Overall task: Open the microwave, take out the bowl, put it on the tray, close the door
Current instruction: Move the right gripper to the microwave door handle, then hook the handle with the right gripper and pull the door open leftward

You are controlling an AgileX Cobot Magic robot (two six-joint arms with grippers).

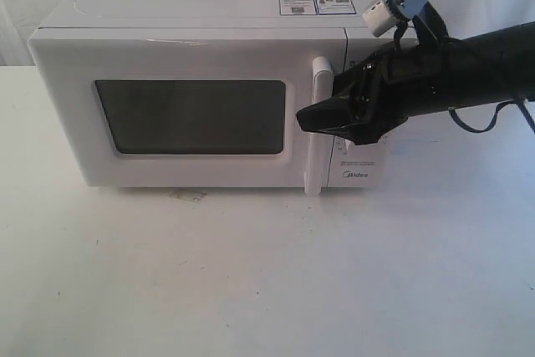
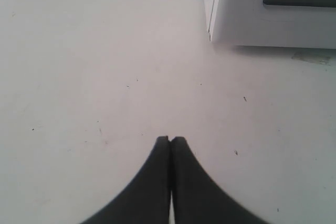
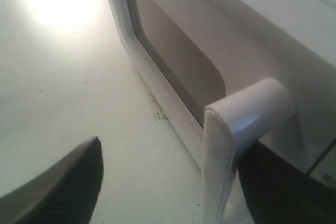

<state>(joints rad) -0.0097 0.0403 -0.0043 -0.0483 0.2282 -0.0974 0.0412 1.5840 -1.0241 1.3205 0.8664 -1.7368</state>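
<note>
microwave (image 1: 201, 48) sits on the table (image 1: 251, 290), door (image 1: 75, 114) shut; right gripper (image 3: 173, 153) spread wide, one finger either side of the handle (image 3: 247, 114); left gripper (image 2: 170, 140) pinched closed over the table.

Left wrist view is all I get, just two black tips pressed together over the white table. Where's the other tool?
Observer: The right tool is open around the white bar handle, one finger on each side.
Operator: Is the door open yet?
Observer: No, the door sits shut, flush with the front of the microwave.
Operator: Can you see what's inside?
Observer: No, the window is too dark to show anything behind it.
</note>
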